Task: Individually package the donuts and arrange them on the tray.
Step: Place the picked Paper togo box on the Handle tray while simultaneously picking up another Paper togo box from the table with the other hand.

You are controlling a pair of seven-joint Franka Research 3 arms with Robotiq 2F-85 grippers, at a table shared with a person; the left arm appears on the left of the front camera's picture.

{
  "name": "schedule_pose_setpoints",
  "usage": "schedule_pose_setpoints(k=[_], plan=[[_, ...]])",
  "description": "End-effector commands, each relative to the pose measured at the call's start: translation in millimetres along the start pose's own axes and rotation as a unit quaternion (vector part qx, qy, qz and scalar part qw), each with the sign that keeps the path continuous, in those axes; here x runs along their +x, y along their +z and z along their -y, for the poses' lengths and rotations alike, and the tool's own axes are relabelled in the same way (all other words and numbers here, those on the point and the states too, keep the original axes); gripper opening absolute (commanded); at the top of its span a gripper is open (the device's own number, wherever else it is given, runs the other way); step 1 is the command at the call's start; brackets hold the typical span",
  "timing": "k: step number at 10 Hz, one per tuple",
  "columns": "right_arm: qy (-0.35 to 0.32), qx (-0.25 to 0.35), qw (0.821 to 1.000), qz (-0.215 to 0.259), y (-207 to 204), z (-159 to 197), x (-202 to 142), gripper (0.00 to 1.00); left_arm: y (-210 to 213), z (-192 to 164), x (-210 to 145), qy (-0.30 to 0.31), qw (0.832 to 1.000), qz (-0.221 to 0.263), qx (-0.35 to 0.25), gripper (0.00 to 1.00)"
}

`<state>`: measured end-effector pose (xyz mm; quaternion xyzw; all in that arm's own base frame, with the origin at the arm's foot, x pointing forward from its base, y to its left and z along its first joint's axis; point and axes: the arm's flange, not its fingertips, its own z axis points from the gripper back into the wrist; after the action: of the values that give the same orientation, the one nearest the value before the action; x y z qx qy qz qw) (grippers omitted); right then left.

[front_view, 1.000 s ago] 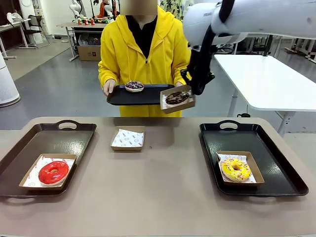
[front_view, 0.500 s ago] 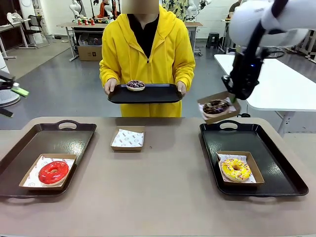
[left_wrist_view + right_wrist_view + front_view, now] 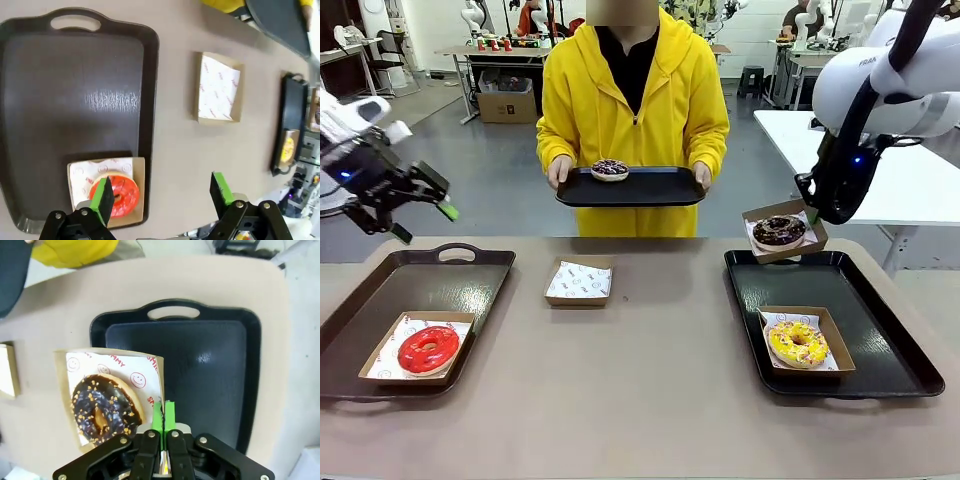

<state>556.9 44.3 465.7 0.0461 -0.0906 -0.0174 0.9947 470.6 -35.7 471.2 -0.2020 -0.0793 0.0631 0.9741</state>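
The right gripper [image 3: 163,412] pinches the box [image 3: 760,218] by its edge, holding the chocolate donut [image 3: 779,231] level over the right tray's [image 3: 880,300] far corner for lowering; the left gripper [image 3: 162,192], well away, stands wide open.

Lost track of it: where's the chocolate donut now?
Front view, right: the chocolate donut lies in a cardboard box that the right end effector holds above the far-left corner of the right tray.
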Motion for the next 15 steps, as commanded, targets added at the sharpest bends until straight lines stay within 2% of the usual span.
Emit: schedule_pose_setpoints(k=[1,4,8,9,10,15], plan=[[0.010,0.022,1.000,-0.005,-18.9,8.1,1.0,0.01,-20.7,21.3,11.8,-0.002,0.999,0.002,0.052,1.00],[0.004,0.021,0.999,-0.024,-37.0,10.1,2.0,0.01,-61.9,51.5,20.5,-0.026,0.996,0.006,0.083,1.00],[0.002,0.007,1.000,-0.019,-28.7,4.9,2.2,0.01,-102.4,80.6,26.2,-0.061,0.992,0.036,0.102,1.00],[0.002,0.007,1.000,-0.019,-28.7,4.9,2.2,0.01,-100.2,76.0,20.9,-0.058,0.996,0.018,0.070,1.00],[0.002,0.007,1.000,-0.019,-28.7,4.9,2.2,0.01,-97.4,75.9,20.6,-0.067,0.993,0.020,0.091,1.00],[0.002,0.007,1.000,-0.019,-28.7,4.9,2.2,0.01,-97.4,75.9,20.6,-0.067,0.993,0.020,0.091,1.00]])
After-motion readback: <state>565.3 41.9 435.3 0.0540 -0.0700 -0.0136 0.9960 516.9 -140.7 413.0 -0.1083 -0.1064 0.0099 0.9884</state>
